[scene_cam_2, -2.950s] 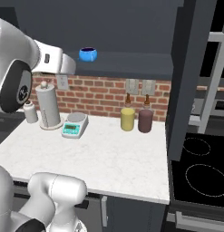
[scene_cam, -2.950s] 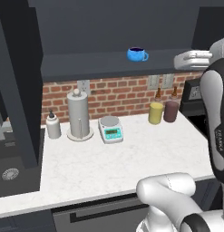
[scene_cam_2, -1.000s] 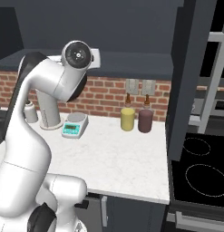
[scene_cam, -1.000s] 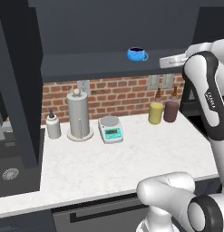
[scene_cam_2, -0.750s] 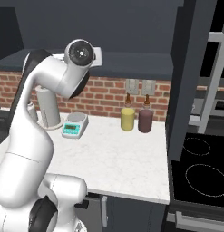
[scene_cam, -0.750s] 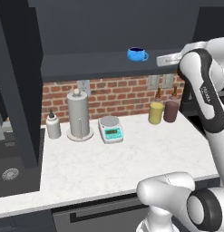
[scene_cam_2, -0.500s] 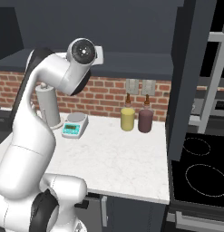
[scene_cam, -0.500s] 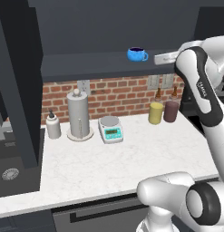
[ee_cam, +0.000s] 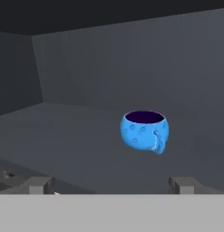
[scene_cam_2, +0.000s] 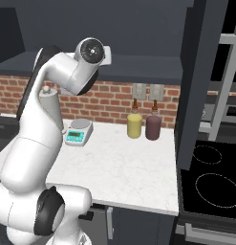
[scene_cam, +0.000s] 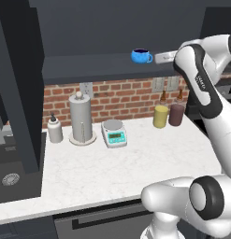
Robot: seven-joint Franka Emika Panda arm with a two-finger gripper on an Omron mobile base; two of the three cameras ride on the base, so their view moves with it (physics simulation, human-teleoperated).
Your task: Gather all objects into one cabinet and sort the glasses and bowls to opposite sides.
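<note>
A small bright blue bowl [scene_cam: 141, 56] with a dark inside stands upright on the shelf of the open dark cabinet [scene_cam: 89, 67]. My gripper [scene_cam: 157, 58] is level with it, just to its right, and points at it. In the hand view the blue bowl [ee_cam: 144, 130] sits a little right of centre, a short way ahead of my gripper [ee_cam: 111, 186]. Its fingertips [ee_cam: 40, 185] stand wide apart, open, with nothing between them. In the right base view my wrist covers the bowl. The glasses are out of view.
On the white counter [scene_cam: 112, 163] below stand a soap bottle [scene_cam: 54, 129], a paper towel holder [scene_cam: 81, 119], a kitchen scale [scene_cam: 114, 133], a yellow canister [scene_cam: 160, 116] and a brown canister [scene_cam: 176, 114]. An open cabinet door [scene_cam_2: 205, 81] hangs on the right, with a stove [scene_cam_2: 210, 182] beyond it.
The arm has swung left along the cabinet shelf, bringing the open gripper close to the blue bowl. The bowl has not moved.
</note>
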